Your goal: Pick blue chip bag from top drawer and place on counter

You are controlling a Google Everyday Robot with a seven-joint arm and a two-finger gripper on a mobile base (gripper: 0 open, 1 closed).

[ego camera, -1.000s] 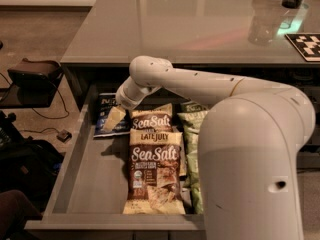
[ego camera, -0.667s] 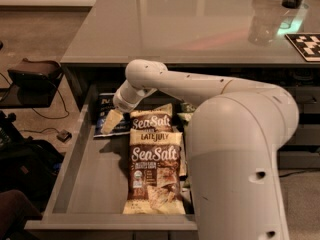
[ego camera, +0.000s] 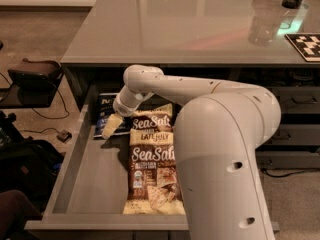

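The blue chip bag [ego camera: 105, 110] lies flat at the back left of the open top drawer [ego camera: 85, 184], partly under the counter's edge and partly hidden by my wrist. My gripper [ego camera: 111, 127] reaches down into the drawer from the right, its pale fingers [ego camera: 112, 125] resting at the bag's front edge. The glossy grey counter [ego camera: 190, 24] spreads above the drawer. My white arm covers the drawer's right half.
Two brown and cream Sea Salt bags [ego camera: 151, 174] lie in the drawer's middle, right of the gripper. A dark cup [ego camera: 262, 26] and a black-and-white tag [ego camera: 306, 45] sit on the counter's far right. Closed drawer fronts [ego camera: 295, 129] are at right. A dark box [ego camera: 35, 74] sits on the floor at left.
My arm has shifted left; the gripper has moved a little left and down onto the blue bag's front edge. The bags have not moved.
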